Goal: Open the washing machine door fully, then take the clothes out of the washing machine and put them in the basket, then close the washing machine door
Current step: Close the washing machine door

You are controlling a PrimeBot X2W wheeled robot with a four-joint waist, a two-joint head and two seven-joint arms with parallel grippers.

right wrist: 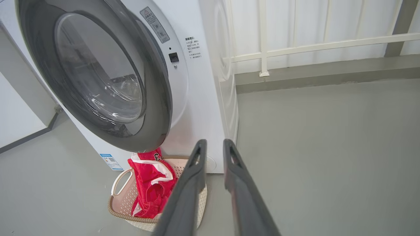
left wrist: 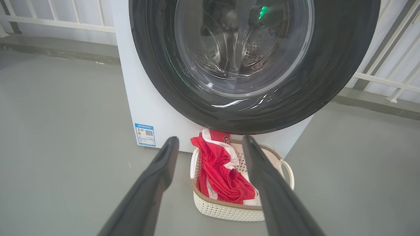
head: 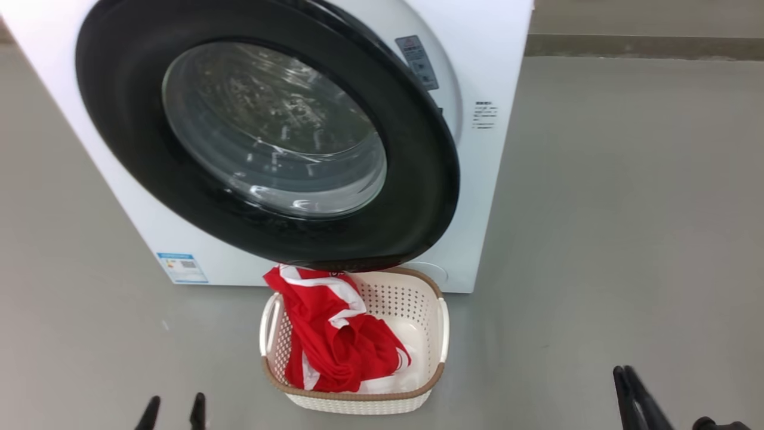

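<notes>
The washing machine door [head: 412, 197] stands ajar, its glossy black rim lifted off the front of the white washing machine [head: 495, 179] on the latch side; the door's lowest edge overhangs the back rim of the basket [head: 358, 405], which sits on the grey floor [head: 627, 209] just in front of the machine. The red, white-striped clothes [head: 334, 346] are heaped in the basket's left half, their top fold reaching up to the door's underside; a white piece lies low on the basket's right. The left pincer [head: 175, 401] hovers near the bottom edge of the head view, its dark fingers spread wide and empty, well apart from the basket. The right pincer [head: 624, 373] sits at the lower right, fingers drawn almost together with only a narrow slit between them, gripping nothing. Bare floor runs open to both sides of the basket and far out on the machine's right flank; a low kerb and white railing [right wrist: 328, 44] bound it behind. A blue label [head: 182, 267] marks the machine's lower left corner.
</notes>
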